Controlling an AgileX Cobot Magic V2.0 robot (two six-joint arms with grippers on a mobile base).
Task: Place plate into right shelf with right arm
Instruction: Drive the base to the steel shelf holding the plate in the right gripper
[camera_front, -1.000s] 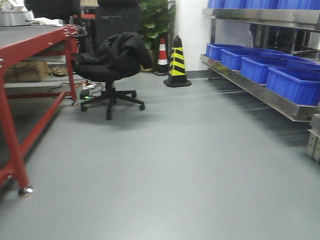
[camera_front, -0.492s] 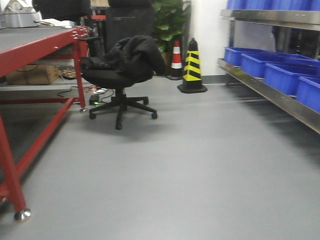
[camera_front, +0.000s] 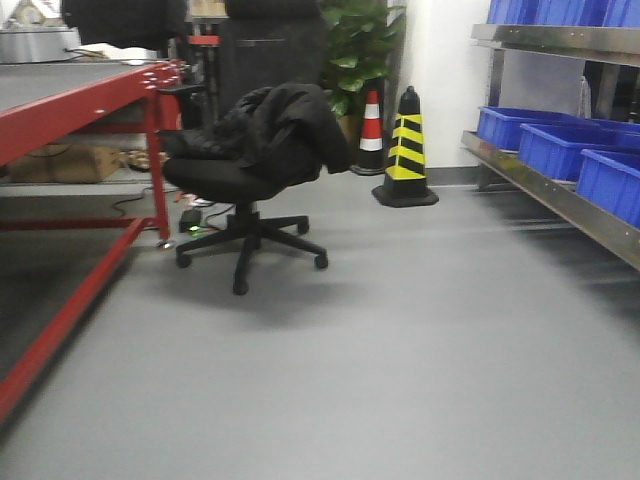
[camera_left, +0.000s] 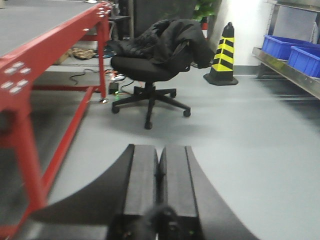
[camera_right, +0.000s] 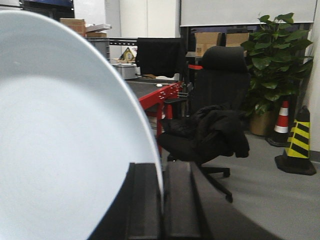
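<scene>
Pinched the plate (camera_right: 65, 130) by its rim in the right gripper (camera_right: 161, 172), disc spreading up and left of the fingers, not yet on the right shelf (camera_front: 560, 203). Held the left gripper (camera_left: 160, 150) pressed together, empty.

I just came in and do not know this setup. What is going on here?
The robot's right gripper is shut on the rim of a white plate, pinched between its fingers. The left gripper is shut and empty. The steel shelf with blue bins stands off to the right, and the plate is not yet on it. An office chair stands ahead.
</scene>
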